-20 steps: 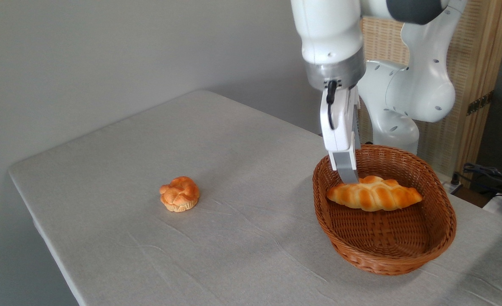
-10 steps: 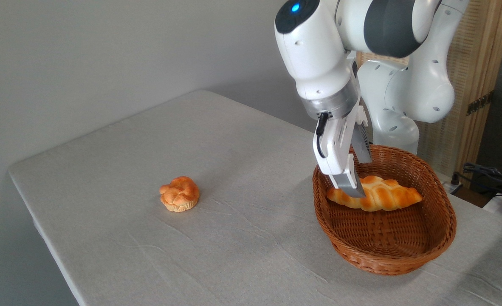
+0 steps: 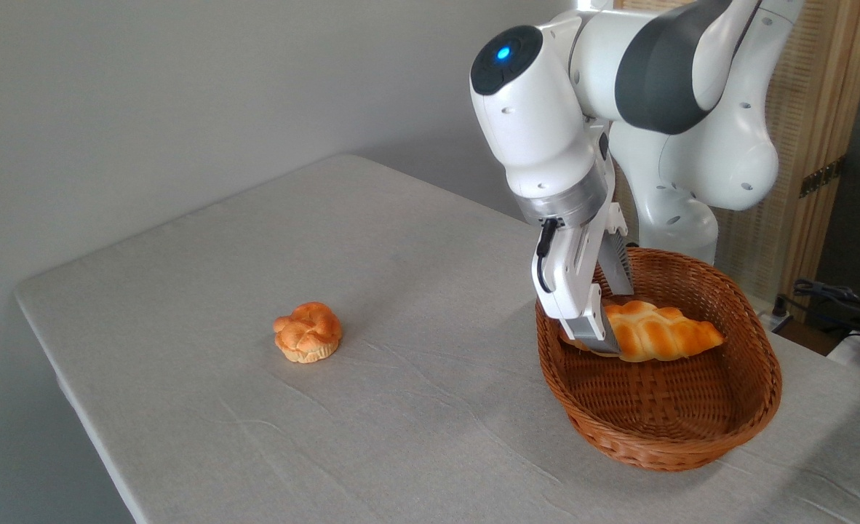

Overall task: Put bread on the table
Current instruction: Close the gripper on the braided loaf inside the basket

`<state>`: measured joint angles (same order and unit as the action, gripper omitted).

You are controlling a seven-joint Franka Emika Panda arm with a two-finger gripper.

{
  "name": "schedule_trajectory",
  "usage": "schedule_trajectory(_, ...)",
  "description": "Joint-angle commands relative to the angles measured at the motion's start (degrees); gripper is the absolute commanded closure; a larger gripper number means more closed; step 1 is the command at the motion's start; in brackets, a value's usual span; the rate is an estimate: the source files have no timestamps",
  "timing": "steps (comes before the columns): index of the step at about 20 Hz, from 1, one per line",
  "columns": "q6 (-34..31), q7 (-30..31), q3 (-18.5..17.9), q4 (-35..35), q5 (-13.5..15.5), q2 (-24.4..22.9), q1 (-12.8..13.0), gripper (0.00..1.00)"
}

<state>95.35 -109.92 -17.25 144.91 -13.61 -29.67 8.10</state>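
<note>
The long braided bread (image 3: 664, 333) lies inside the brown wicker basket (image 3: 674, 457) at the right of the grey-clothed table (image 3: 401, 240). My gripper (image 3: 613, 320) is tilted and reaches down into the basket over the loaf's left end. Its fingers stand open and straddle the loaf. The near finger (image 3: 591, 327) covers the loaf's left tip, and the far finger (image 3: 617, 258) drops behind the loaf, its tip in view. The bread still rests on the basket floor.
A small round knotted bun (image 3: 308, 332) sits on the cloth left of centre. The robot's white base (image 3: 681, 218) and a wooden screen (image 3: 823, 145) stand behind the basket. Cables (image 3: 837, 298) lie at the far right.
The arm has tilted and lowered over the last second. The fingers went from just above the loaf's left end down to either side of it. The bread and bun have not moved.
</note>
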Motion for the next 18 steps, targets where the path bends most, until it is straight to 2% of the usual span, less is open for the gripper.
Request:
schedule_trajectory(1, 2.99, -0.29, -0.32, 3.00, -1.07, -0.56, 0.34, 0.00)
schedule_trajectory(3, 3.61, -0.29, -0.32, 3.71, -1.16, -0.56, 0.34, 0.02)
schedule_trajectory(5, 3.70, -0.29, -0.32, 3.80, -1.16, -0.56, 0.34, 0.15)
schedule_trajectory(6, 3.70, -0.29, -0.24, 3.80, -1.16, -0.56, 0.34, 0.32)
schedule_trajectory(7, 3.70, -0.29, -0.24, 3.80, -1.16, -0.56, 0.34, 0.38)
schedule_trajectory(8, 3.70, -0.38, -0.24, 3.80, -1.16, -0.56, 0.34, 0.53)
schedule_trajectory(11, 3.53, -0.47, -0.32, 3.71, -1.16, -0.56, 0.34, 0.79)
schedule_trajectory(14, 3.26, -0.47, -0.32, 3.71, -1.16, -0.56, 0.34, 0.91)
schedule_trajectory(18, 3.17, -0.55, -0.32, 3.71, -1.16, -0.56, 0.34, 0.94)
